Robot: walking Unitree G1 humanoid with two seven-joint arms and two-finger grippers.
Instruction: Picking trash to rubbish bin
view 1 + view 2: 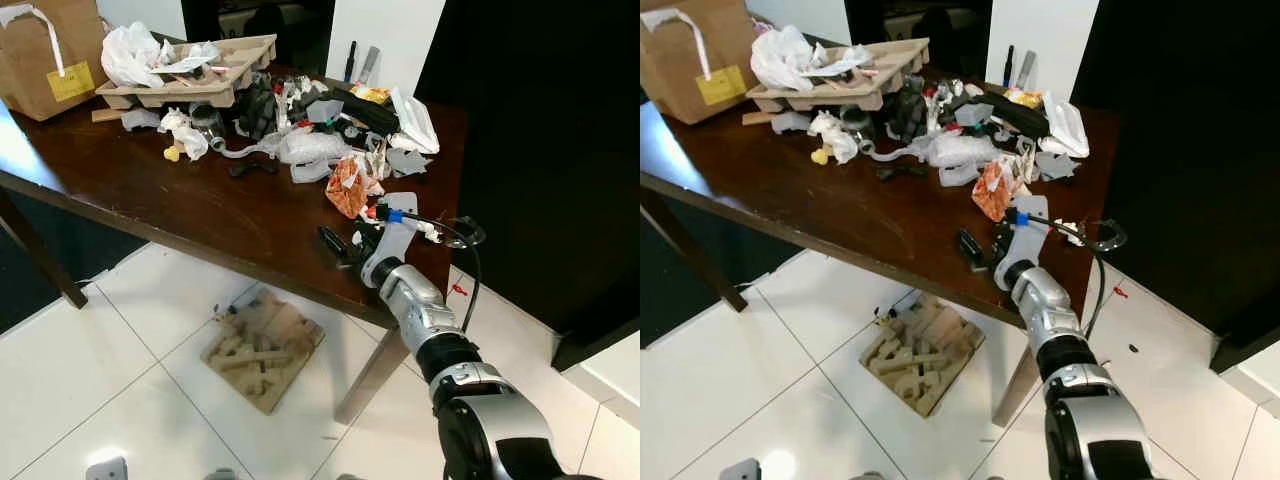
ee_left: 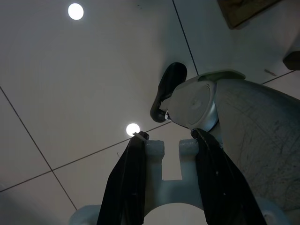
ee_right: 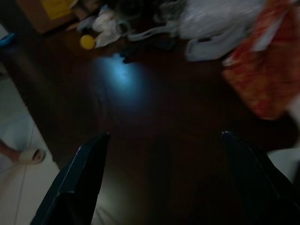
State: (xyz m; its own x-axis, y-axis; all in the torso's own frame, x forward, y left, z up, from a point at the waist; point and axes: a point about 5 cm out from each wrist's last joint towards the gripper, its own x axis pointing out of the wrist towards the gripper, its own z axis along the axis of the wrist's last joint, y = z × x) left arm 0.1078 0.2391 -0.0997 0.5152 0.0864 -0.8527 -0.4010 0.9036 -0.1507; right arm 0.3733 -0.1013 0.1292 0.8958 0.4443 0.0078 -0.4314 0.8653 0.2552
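Dark wooden table [image 1: 170,190] w/ litter: right gripper [image 1: 345,243] extended over near edge, fingers spread apart, empty.

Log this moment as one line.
right pincer: open, over table edge | target: orange wrapper, not held | left pincer: idle, open, above floor

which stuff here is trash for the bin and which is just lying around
For the job:
right claw, open over the table's near edge
orange crumpled wrapper
white plastic bag
clear plastic wrap

Lying about:
cardboard box
wooden table
cardboard insert on the floor
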